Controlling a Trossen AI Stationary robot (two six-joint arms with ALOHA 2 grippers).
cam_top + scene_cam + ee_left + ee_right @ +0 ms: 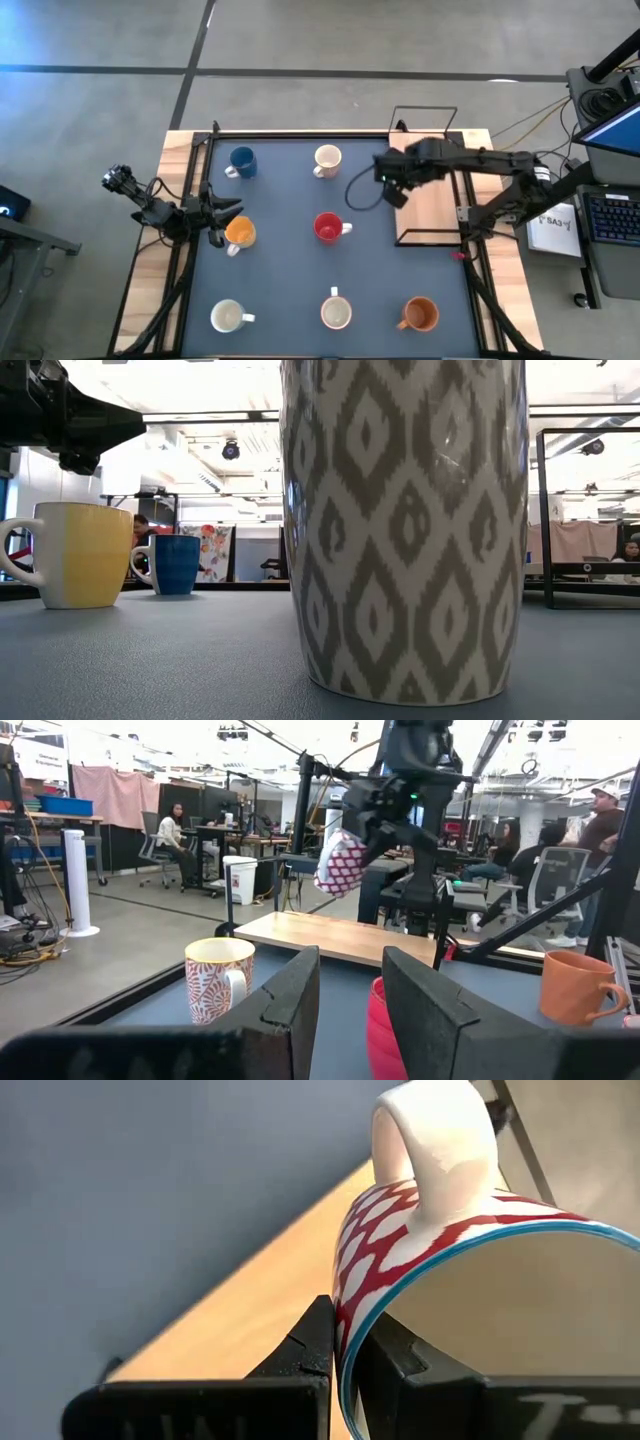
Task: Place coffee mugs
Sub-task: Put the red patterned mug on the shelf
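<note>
My right gripper (393,190) hangs above the right edge of the blue mat (280,270), shut on a red-and-white patterned mug (342,863) with a blue rim and a white handle (440,1150). My left gripper (228,210) waits open at the mat's left edge, beside an orange-yellow mug (239,233), with nothing between its fingers (290,990). Standing on their bases on the mat are a blue mug (241,162), a white mug (327,160), a red mug (328,228), two pale mugs (229,317) (336,312) and an orange mug (420,314). My right gripper pinches the patterned mug's wall at the rim (345,1365), one finger outside (312,1342) and one inside the cup (392,1362). The handle sits farther round the wall. The fingers slant down from above. The mug hangs tilted below them, lifted clear of the table.
A wooden board (432,205) with a black wire frame (425,108) lies right of the mat, under the right arm. In the low view a grey-and-white patterned mug (405,530) stands close in front. People sit at desks in the room beyond (175,825).
</note>
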